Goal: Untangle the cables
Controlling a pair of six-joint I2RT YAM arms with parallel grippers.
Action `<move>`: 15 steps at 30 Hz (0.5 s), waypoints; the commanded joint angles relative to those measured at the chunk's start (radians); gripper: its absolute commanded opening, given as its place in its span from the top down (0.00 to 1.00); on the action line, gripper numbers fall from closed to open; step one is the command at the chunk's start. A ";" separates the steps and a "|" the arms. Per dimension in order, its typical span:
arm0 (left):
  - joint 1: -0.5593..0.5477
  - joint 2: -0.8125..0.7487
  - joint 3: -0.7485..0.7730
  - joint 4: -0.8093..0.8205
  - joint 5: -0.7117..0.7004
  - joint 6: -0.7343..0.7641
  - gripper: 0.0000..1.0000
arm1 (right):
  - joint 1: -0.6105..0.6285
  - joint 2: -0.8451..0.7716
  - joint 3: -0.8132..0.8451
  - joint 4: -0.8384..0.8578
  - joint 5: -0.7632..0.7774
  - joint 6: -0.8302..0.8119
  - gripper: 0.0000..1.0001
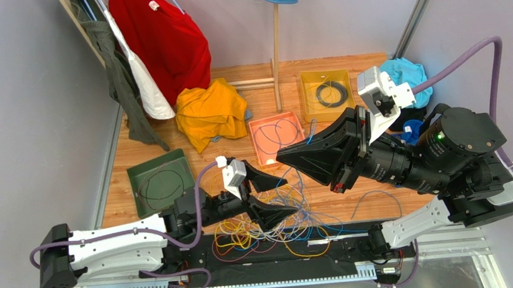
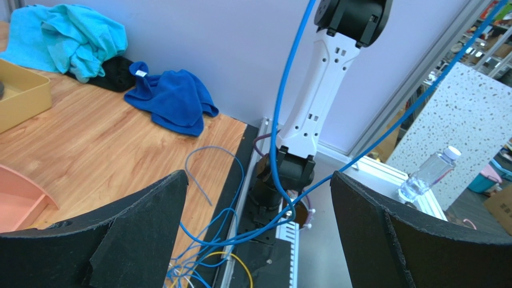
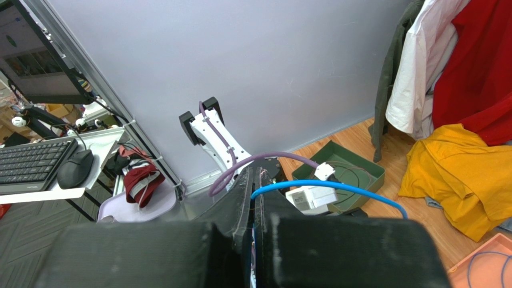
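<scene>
Cables: thin limp strands in yellow, blue, white and orange, in one loose heap at 6 o'clock on the table. The table is pale wood planks with matte grey walls around it.

I see the left gripper spread wide apart high over the heap, its pads rough and black. The right gripper is pressed together on one blue cable.

There are three shallow square trays: green at 9 o'clock, orange and yellow toward 12. Each holds some cable.

Pale grey walls surround the wooden tabletop; a red shirt hangs behind.
</scene>
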 commanded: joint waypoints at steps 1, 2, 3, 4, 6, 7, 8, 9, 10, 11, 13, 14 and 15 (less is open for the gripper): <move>-0.005 0.052 0.032 0.124 0.023 0.036 0.02 | 0.003 -0.018 -0.021 0.035 -0.021 0.006 1.00; -0.006 0.063 0.037 0.138 0.038 0.038 0.02 | 0.003 -0.021 -0.027 0.037 -0.017 0.006 1.00; -0.008 0.075 0.042 0.144 0.061 0.038 0.02 | 0.003 -0.027 -0.034 0.042 -0.015 0.006 1.00; -0.011 0.097 0.049 0.149 0.069 0.035 0.02 | 0.005 -0.030 -0.045 0.046 -0.012 0.003 1.00; -0.025 0.115 0.054 0.163 0.087 0.036 0.02 | 0.005 -0.040 -0.056 0.052 0.000 0.001 1.00; -0.029 0.127 0.048 0.167 0.087 0.035 0.02 | 0.005 -0.046 -0.067 0.058 0.002 -0.002 1.00; -0.032 0.129 0.040 0.182 0.092 0.033 0.02 | 0.003 -0.050 -0.071 0.062 0.003 -0.002 1.00; -0.038 0.129 0.030 0.193 0.090 0.030 0.02 | 0.003 -0.057 -0.074 0.066 0.006 -0.002 1.00; -0.040 0.115 -0.005 0.206 0.087 0.026 0.02 | 0.003 -0.066 -0.079 0.069 0.008 0.000 1.00; -0.043 0.106 -0.027 0.238 0.081 0.025 0.02 | 0.003 -0.070 -0.084 0.071 0.006 0.003 1.00; -0.046 0.072 -0.081 0.262 0.080 0.019 0.02 | 0.003 -0.083 -0.091 0.069 0.011 0.006 1.00; -0.051 0.063 -0.090 0.276 0.084 0.021 0.02 | 0.003 -0.084 -0.102 0.072 0.013 0.006 1.00; -0.064 0.058 -0.096 0.276 0.084 0.025 0.02 | 0.003 -0.089 -0.108 0.074 0.016 0.004 1.00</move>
